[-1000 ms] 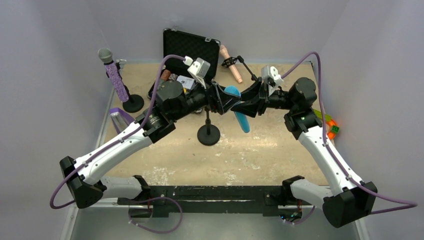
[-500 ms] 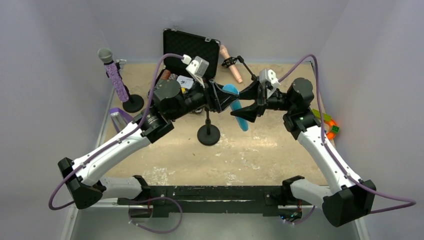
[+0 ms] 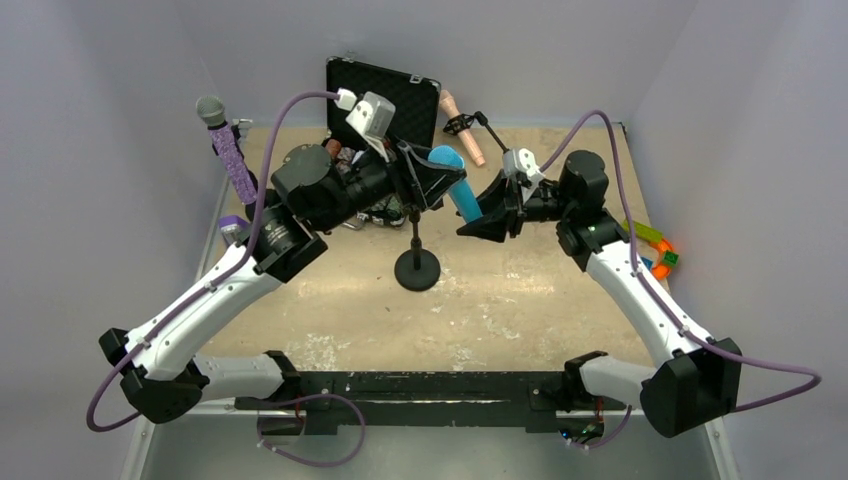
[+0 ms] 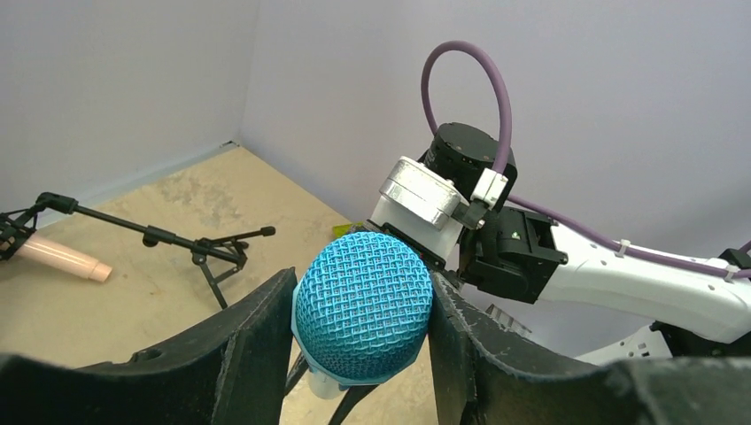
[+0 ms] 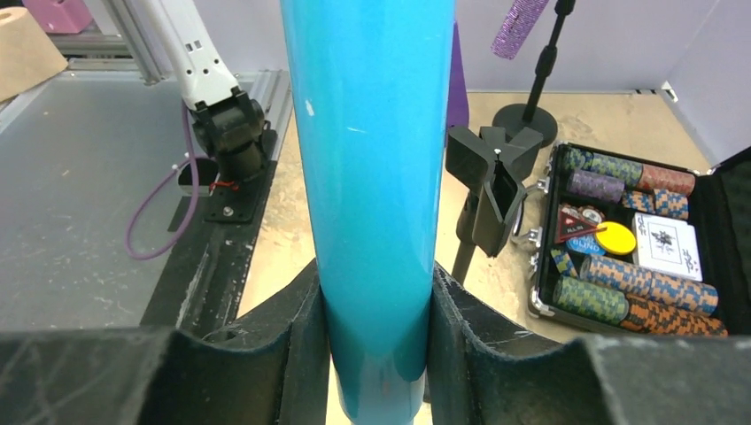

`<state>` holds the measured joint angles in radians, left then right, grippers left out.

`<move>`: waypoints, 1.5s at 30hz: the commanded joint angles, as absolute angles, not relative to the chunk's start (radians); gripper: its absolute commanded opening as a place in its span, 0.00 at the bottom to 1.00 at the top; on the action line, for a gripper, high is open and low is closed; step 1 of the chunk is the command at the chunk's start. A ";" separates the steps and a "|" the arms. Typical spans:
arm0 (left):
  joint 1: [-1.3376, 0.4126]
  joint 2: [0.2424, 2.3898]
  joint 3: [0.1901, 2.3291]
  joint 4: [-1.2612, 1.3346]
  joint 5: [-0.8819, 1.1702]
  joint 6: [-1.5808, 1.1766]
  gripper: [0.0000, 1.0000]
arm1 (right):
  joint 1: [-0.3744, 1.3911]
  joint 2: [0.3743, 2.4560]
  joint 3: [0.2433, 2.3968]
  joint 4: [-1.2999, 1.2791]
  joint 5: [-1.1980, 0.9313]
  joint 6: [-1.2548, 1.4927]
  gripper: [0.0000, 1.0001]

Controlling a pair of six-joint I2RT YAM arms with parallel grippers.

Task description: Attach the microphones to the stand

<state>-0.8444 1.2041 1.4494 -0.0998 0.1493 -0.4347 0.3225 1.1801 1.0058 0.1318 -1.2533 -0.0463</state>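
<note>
Left arm: stretched from the near-left base to mid-table, with the wrist turned toward the other arm.
Left gripper [image 4: 363,297]: fingers clamped on the mesh head of the bright blue stick microphone [image 3: 455,185].
Right arm: elbow bent, forearm reaching inward toward the table's middle.
Right gripper [image 5: 376,292]: closed around the smooth blue barrel.
Held thing: the bright blue stick microphone hangs tilted in the air between both grippers. It is near the black round-based stand [image 3: 417,268] but apart from its black clip [image 5: 491,181].
Far left: the glittery purple microphone [image 3: 232,155] is clipped in its own stand.
Back: the pale pink microphone [image 3: 463,130] is on a boom stand.

blue microphone [image 5: 372,177] running off top edge, pink microphone [image 4: 58,256] cropped at left edge
</note>
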 commanded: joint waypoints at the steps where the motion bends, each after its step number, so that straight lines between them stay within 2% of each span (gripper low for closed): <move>1: -0.829 1.166 1.477 -0.123 0.167 -0.356 0.50 | 0.319 1.179 1.028 0.130 -1.289 -0.049 0.00; 3: -0.814 1.125 1.454 -0.161 0.191 -0.313 0.80 | 0.316 1.177 1.016 0.135 -1.289 -0.059 0.00; 4: -0.806 1.096 1.437 -0.181 0.207 -0.287 0.89 | 0.314 1.177 1.010 0.142 -1.289 -0.060 0.00; 5: -0.798 1.063 1.413 -0.201 0.225 -0.256 0.94 | 0.311 1.176 1.006 0.149 -1.289 -0.059 0.00; 7: -0.781 0.994 1.356 -0.242 0.271 -0.184 0.99 | 0.301 1.174 0.995 0.169 -1.291 -0.056 0.00; 10: -0.748 0.920 1.295 -0.352 0.363 -0.061 1.00 | 0.282 1.166 0.971 0.212 -1.297 -0.043 0.00; 16: -0.673 0.917 1.261 -0.533 0.506 0.165 1.00 | 0.271 1.152 0.935 0.235 -1.332 -0.095 0.00; 22: -0.491 1.014 1.290 -0.533 0.846 0.249 1.00 | 0.245 1.160 0.908 0.247 -1.394 -0.171 0.00; 26: -0.407 1.075 1.254 -0.394 1.052 0.293 1.00 | 0.242 1.180 0.895 0.236 -1.436 -0.251 0.00; 29: -0.398 1.103 1.200 -0.249 1.076 0.317 1.00 | 0.242 1.198 0.902 0.220 -1.442 -0.276 0.00; 33: -0.360 1.189 1.223 -0.192 1.106 0.327 1.00 | 0.242 1.222 0.919 0.208 -1.463 -0.280 0.00; 45: -0.321 1.387 1.340 -0.262 1.186 0.389 0.99 | 0.249 1.327 0.998 0.230 -1.441 -0.214 0.00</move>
